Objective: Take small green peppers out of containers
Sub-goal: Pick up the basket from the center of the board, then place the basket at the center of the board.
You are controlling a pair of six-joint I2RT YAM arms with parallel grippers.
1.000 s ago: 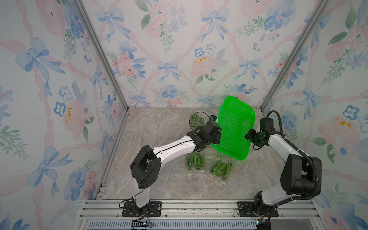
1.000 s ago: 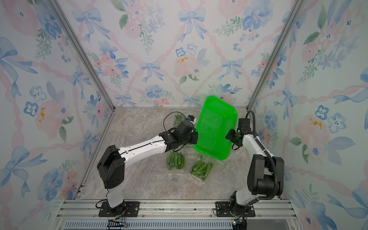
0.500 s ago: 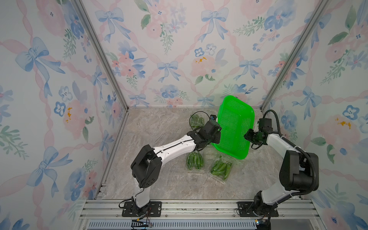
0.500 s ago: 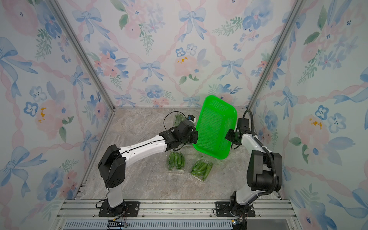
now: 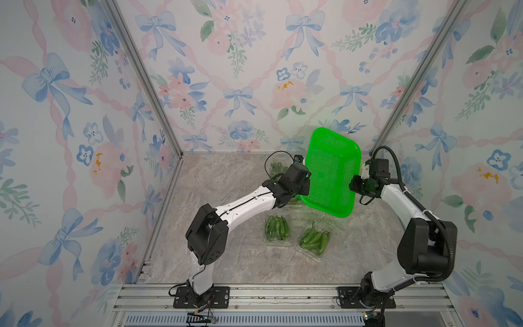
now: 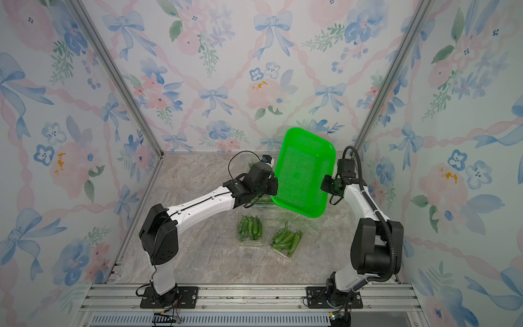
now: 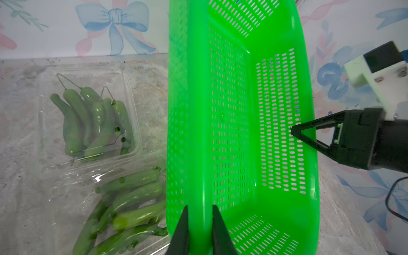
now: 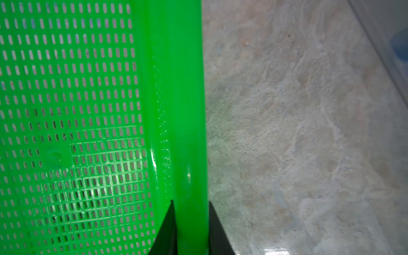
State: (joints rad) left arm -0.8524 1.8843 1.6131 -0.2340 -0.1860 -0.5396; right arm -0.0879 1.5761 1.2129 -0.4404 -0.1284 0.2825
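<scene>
The left fingers (image 7: 181,236) are pressed onto one long rim of the green basket (image 7: 229,123), one inside the lip and one outside, with plastic filling the gap. The right fingers (image 8: 169,234) pinch the opposite rim the same way. Between the two grips the basket hangs tilted over the far right of the worktop (image 5: 226,184), open side turned upward, near corner lowest, its floor bare.

The small green peppers (image 7: 69,125) all lie in the containers (image 7: 49,143). Two boxes sit side by side near the middle of the worktop. Two more sit farther back, just left of the basket, and one of these is partly hidden under the left wrist and the basket's edge. I cannot tell whether any lid is open.

The main risk, as I judge it, is the hold itself. Each grip is a narrow pinch on a smooth, glossy lip, so arms moving out of step could twist the springy plastic and pull the rim free on one side. The low corner could also sweep into the nearest boxes. These look light enough to skid or tip, and setting the basket down could crush the box partly under it.

The basket is bright, rectangular, round-cornered and slotted all over. The boxes are thin, clear, crinkly and shallow. The peppers are slim, curved and waxy, with wiry stems. The worktop has a mottled stone pattern.
</scene>
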